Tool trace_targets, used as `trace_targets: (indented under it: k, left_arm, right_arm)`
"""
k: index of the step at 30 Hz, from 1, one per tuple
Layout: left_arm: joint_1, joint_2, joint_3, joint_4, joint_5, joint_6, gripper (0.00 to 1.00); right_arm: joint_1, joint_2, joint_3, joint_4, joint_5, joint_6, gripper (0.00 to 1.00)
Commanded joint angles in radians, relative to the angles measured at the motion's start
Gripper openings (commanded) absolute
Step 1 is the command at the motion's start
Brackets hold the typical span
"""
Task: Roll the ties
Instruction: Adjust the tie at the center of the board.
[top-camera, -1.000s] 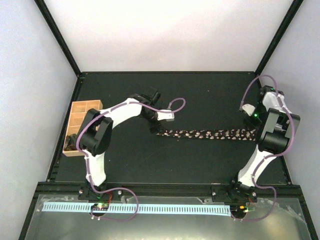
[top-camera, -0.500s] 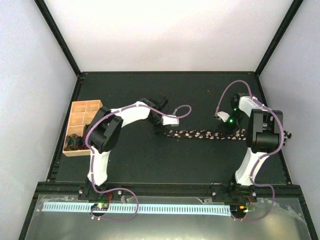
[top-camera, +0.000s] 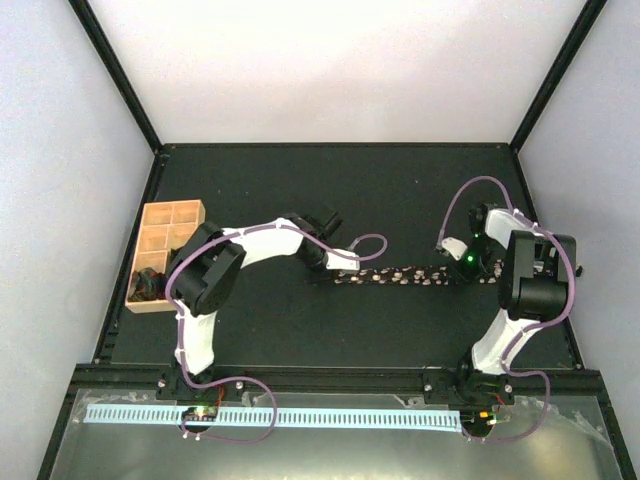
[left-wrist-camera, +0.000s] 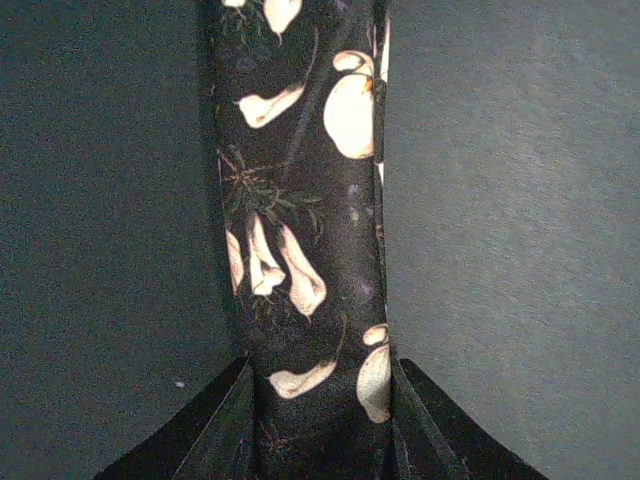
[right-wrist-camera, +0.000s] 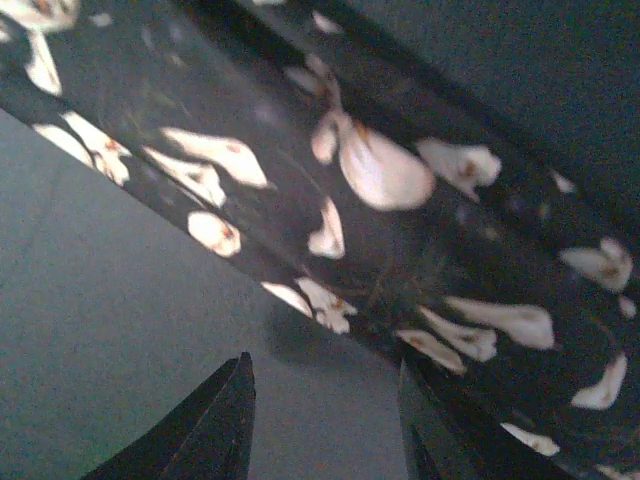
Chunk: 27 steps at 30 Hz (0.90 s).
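Top view: the tie (top-camera: 400, 274) lies stretched left to right across the middle of the table (top-camera: 400, 200), between the two hands. The left hand (top-camera: 338, 270) grips its left end; in the left wrist view the fabric fills the gap between both fingers (left-wrist-camera: 220, 432). The right hand (top-camera: 468, 266) sits at the right end; it does not clamp the tie. A wooden tray (top-camera: 172, 205) stands at the table's left edge.
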Motion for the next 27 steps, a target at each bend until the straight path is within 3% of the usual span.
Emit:
trace_targets:
  k: [1,11,18,27]
  left_arm:
    - [-0.008,-0.035,-0.042,-0.022,-0.014,-0.036,0.34]
    - [-0.085,-0.038,-0.052,0.009,-0.005,-0.095,0.34]
    - [-0.074,-0.021,-0.032,0.029,-0.050,-0.127,0.34]
    - [-0.053,0.000,0.013,0.035,-0.098,-0.092,0.35]
  right_arm:
    - [-0.033,-0.003,-0.083,-0.023,0.086,-0.057,0.41]
    - [-0.121,0.007,0.002,-0.083,0.062,-0.077,0.41]
    - [-0.117,-0.053,0.095,-0.211,-0.179,-0.094,0.43]
    - [-0.007,0.091,0.168,-0.057,-0.205,0.081,0.42]
